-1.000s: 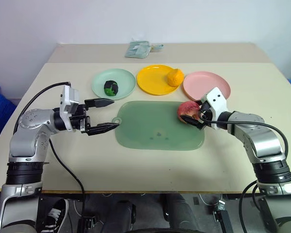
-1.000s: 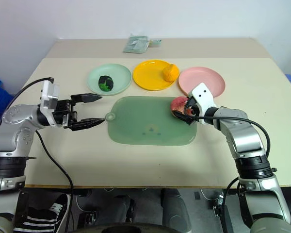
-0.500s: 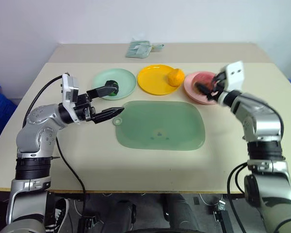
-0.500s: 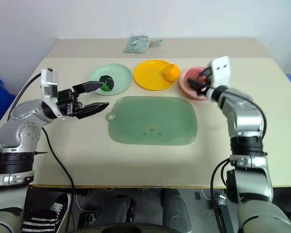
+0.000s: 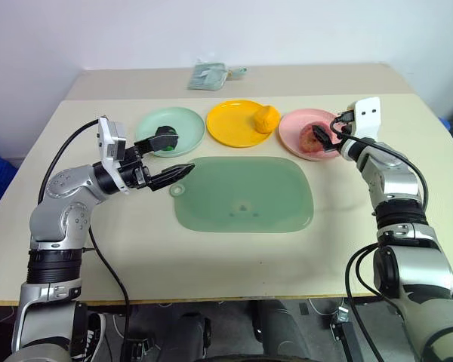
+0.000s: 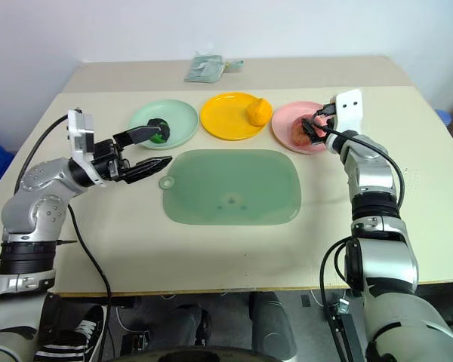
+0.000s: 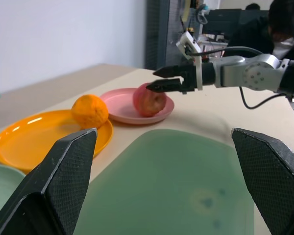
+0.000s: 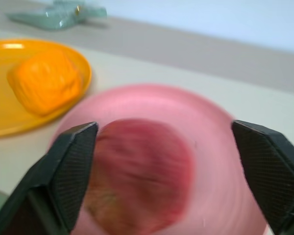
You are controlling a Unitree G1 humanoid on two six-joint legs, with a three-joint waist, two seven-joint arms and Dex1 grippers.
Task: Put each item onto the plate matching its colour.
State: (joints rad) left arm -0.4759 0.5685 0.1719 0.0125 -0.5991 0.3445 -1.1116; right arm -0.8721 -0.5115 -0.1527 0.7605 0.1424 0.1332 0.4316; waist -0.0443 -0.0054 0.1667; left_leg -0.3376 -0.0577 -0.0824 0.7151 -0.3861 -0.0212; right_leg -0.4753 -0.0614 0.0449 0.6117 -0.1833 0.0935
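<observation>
All three seem sorted: the peach is sitting on the pink plate at two o'clock, the right gripper spread apart beside it, the left gripper idling wide.

The beige table bears three plates, a green board and a packet.

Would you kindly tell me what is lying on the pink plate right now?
The pink-red peach-like fruit lies on the pink plate, with the open right tool beside it. The plate surface under the fruit is covered.
</observation>
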